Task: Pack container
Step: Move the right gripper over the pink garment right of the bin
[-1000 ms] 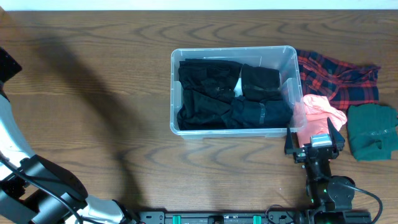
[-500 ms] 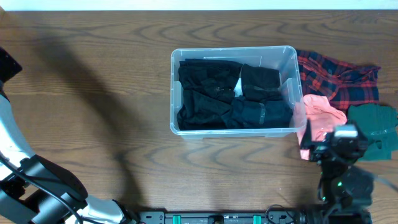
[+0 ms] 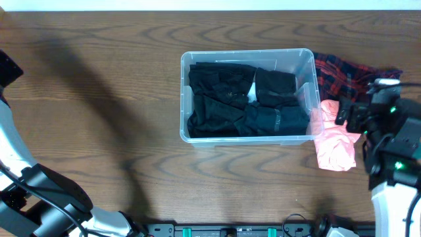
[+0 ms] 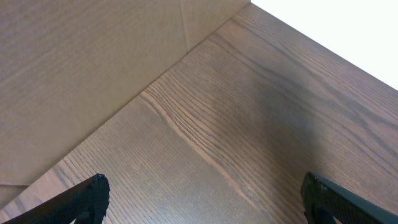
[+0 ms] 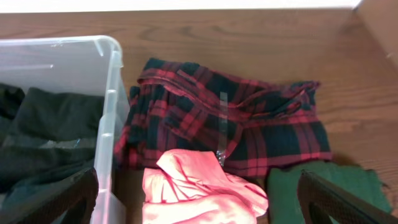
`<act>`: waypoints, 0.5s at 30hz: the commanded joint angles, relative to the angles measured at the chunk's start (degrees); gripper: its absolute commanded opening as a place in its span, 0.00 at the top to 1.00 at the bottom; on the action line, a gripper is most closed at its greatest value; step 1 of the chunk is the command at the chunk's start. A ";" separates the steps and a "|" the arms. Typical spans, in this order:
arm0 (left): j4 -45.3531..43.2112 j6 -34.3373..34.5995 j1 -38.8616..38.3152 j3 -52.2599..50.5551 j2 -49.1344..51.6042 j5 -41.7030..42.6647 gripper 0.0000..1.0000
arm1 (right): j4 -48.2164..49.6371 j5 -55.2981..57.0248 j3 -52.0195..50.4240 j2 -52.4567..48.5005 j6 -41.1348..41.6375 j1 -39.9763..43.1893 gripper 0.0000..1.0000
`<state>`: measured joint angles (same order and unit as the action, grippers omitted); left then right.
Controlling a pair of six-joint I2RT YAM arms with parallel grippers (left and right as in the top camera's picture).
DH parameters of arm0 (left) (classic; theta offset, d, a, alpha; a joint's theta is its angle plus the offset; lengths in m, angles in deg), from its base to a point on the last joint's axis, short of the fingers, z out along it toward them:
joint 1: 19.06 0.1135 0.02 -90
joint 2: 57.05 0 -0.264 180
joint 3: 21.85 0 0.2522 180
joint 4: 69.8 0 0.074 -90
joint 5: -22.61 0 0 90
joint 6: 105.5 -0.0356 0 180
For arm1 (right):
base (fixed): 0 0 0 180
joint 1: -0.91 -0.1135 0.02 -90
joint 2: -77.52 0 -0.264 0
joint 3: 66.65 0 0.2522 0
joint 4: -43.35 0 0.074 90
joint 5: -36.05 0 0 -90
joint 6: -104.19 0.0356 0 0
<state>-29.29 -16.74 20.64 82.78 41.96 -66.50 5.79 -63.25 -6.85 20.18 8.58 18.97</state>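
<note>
The clear plastic container [image 3: 185,99] stands mid-table and holds folded black clothes [image 3: 243,99]. Its right wall [image 5: 109,106] shows at the left of the right wrist view. Just right of it lie a pink cloth [image 3: 335,141], a red-and-black plaid cloth [image 3: 342,74] and a green cloth [image 5: 323,193]. My right gripper [image 5: 199,200] hangs open above the pink cloth [image 5: 199,193], one finger [image 5: 62,199] over the container's edge, the other over the green cloth. My left gripper [image 4: 202,198] is open over bare wood, far from the container.
The left arm [image 3: 26,178] stands at the table's left edge. A cardboard wall [image 4: 93,62] rises beside the table in the left wrist view. The right arm [image 3: 391,138] covers the green cloth from above.
The right arm has swung from the container's front right corner to the right and back, now above the clothes pile; the pink cloth is still partly hidden. Left arm unchanged.
</note>
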 commanded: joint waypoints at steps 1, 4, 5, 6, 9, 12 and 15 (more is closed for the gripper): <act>0.00 0.70 0.15 0.44 -0.15 -0.31 0.02 | -0.87 -11.80 1.64 -3.58 0.92 4.81 0.01; 0.00 0.70 0.15 0.44 -0.15 -0.31 0.02 | -1.86 -13.79 1.64 -6.86 0.87 8.07 0.01; 0.00 0.70 0.15 0.44 -0.15 -0.31 0.02 | -1.95 -13.40 1.64 -7.78 0.85 8.72 0.01; 0.00 0.70 0.15 0.44 -0.15 -0.31 0.02 | -1.97 -13.22 1.64 -8.74 0.85 9.22 0.01; 0.00 0.70 0.15 0.44 -0.15 -0.28 0.02 | -1.51 -13.22 1.62 -10.67 0.85 9.44 0.01; 0.00 0.70 0.15 0.44 -0.15 -0.31 0.02 | -1.38 -13.25 1.62 -11.67 0.90 9.42 0.01; 0.00 0.70 0.15 0.44 -0.15 -0.31 0.02 | -2.03 -12.74 1.36 -12.81 0.87 9.40 0.01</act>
<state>-29.29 -16.74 20.64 82.78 41.96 -66.50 4.00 -75.08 -6.13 8.39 8.80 28.02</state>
